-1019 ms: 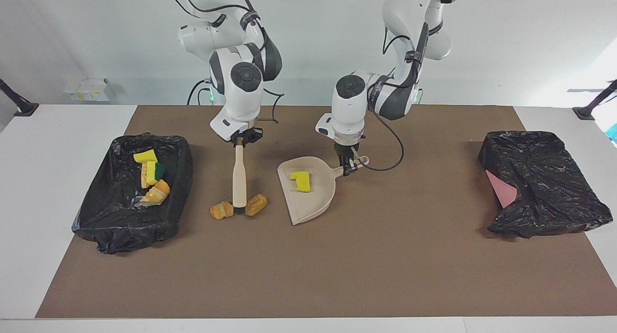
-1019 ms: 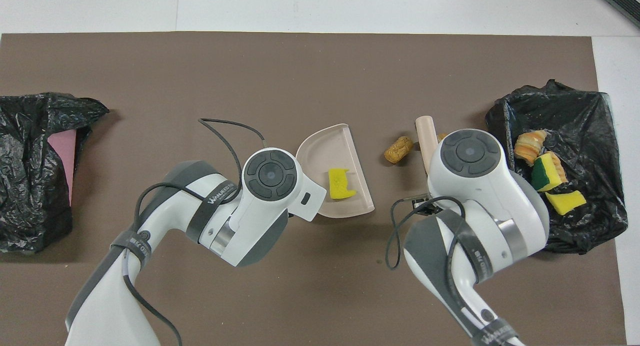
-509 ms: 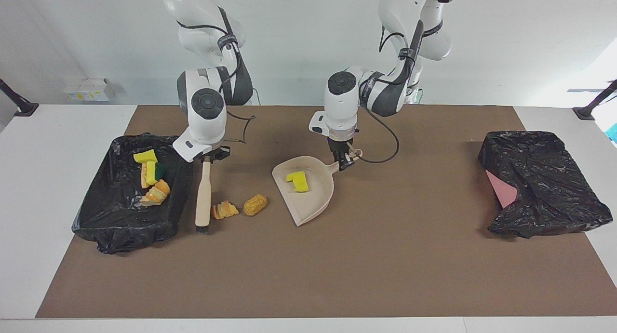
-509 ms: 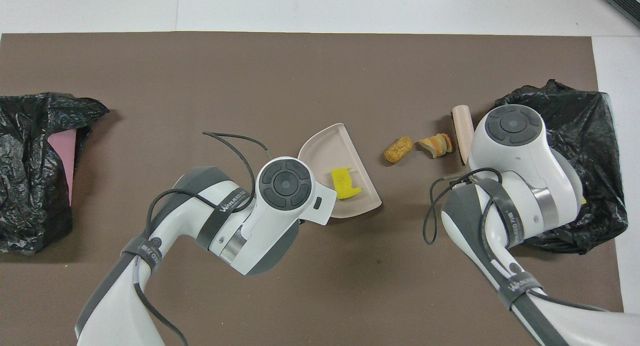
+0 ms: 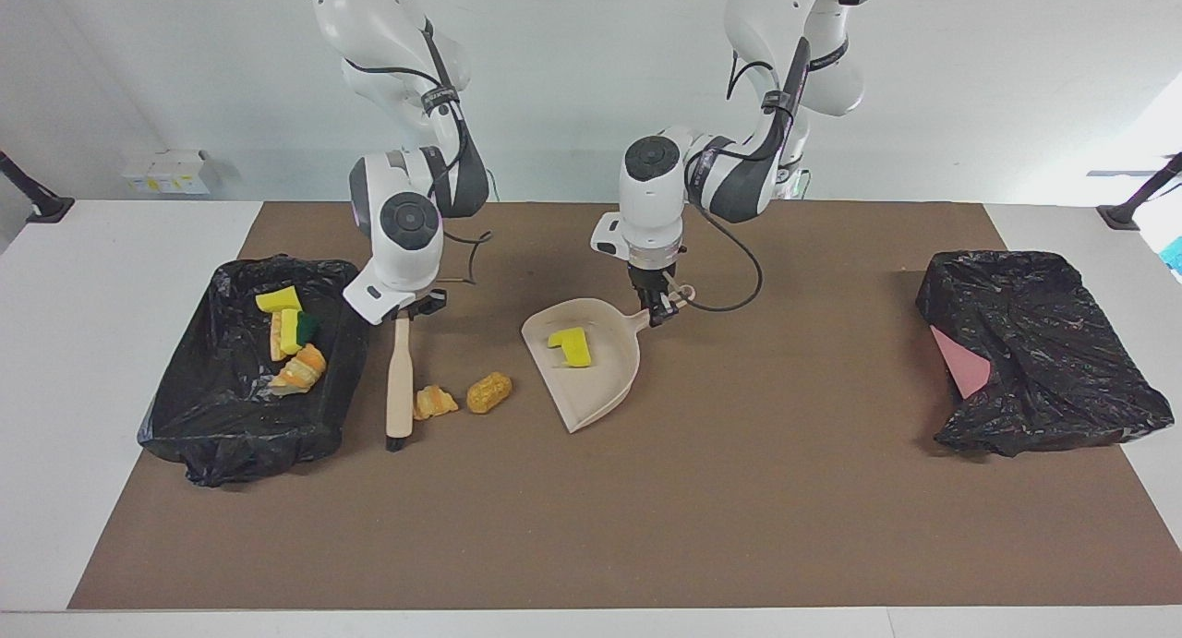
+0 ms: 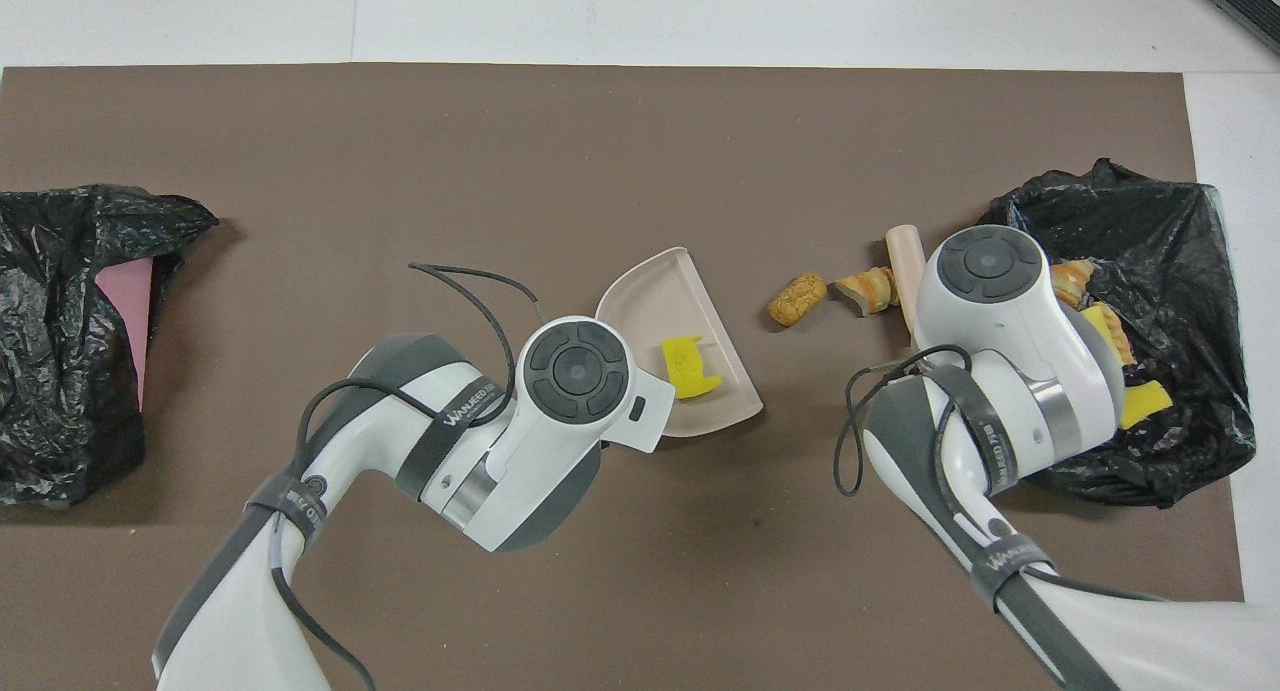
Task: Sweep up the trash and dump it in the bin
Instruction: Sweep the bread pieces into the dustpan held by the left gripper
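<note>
The right gripper (image 5: 404,307) clamped a beige brush (image 5: 399,379) beside two pastry bits (image 5: 462,398) on the mat, while the left gripper (image 5: 657,313) gripped the dustpan (image 5: 596,379) holding a yellow sponge chunk (image 5: 572,346); more trash (image 5: 291,341) lay in the bag-lined bin (image 5: 231,416).

Two high cameras – one facing the robots, one overhead – share the mat (image 5: 646,527).

A robotics lab, 2 white Franka arms (image 5: 406,204) mounted at a white table (image 5: 120,278) against a bare pale wall, brown mat (image 5: 591,509) spread on the table, black camera stands (image 5: 32,195) clamped at the table's ends
</note>
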You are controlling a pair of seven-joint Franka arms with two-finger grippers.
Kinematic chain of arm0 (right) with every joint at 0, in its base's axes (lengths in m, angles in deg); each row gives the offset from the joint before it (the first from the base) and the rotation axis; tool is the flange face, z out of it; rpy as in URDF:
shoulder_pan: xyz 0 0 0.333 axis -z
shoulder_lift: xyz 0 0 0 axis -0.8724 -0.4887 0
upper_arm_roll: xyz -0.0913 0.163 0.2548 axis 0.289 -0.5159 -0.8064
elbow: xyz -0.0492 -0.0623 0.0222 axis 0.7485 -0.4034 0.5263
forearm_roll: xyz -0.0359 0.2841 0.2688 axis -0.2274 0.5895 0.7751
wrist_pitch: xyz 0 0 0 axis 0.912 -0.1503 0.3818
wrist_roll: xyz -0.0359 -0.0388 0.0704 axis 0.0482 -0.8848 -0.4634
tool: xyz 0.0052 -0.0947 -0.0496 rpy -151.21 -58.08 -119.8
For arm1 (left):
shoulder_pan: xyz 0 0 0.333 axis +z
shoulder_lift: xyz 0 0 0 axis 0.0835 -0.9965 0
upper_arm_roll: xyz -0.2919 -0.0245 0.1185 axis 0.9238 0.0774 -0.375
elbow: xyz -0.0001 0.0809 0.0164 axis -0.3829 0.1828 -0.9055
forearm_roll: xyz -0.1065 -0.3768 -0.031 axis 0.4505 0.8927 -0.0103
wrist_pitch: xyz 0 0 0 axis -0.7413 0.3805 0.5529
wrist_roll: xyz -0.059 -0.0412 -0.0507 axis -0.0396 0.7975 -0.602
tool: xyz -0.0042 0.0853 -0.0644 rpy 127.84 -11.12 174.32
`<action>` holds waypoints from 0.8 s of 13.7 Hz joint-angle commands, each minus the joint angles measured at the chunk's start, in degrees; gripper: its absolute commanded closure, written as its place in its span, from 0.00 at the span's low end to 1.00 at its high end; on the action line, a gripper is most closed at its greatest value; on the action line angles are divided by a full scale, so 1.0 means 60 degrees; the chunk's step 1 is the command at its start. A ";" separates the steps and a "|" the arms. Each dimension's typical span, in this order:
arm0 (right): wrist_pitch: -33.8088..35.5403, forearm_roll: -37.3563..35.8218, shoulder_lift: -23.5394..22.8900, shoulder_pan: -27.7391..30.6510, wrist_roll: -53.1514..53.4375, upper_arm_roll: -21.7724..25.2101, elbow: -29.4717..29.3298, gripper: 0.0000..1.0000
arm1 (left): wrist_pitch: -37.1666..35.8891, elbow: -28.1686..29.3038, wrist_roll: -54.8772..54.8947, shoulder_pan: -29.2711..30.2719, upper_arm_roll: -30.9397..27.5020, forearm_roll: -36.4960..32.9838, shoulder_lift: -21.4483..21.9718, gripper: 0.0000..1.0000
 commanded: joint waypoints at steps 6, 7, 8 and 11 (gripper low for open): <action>-0.0595 0.1748 0.0344 -0.1579 -0.0443 -0.0044 0.0486 1.00 | 0.0011 0.0447 0.0277 -0.0200 -0.0107 -0.0252 0.0340 1.00; -0.0580 0.1925 0.0388 -0.1797 -0.0356 -0.0044 0.0486 1.00 | 0.0142 0.0505 0.0365 -0.0200 -0.0093 -0.0238 0.0340 1.00; -0.0580 0.2115 0.0432 -0.2090 -0.0007 -0.0044 0.0471 1.00 | 0.0245 0.0535 0.0481 -0.0200 -0.0092 -0.0238 0.0340 1.00; -0.0420 0.2220 0.0476 -0.2663 0.0772 -0.0044 0.0296 1.00 | 0.1034 0.0958 0.0600 -0.0185 -0.0092 -0.0238 0.0398 1.00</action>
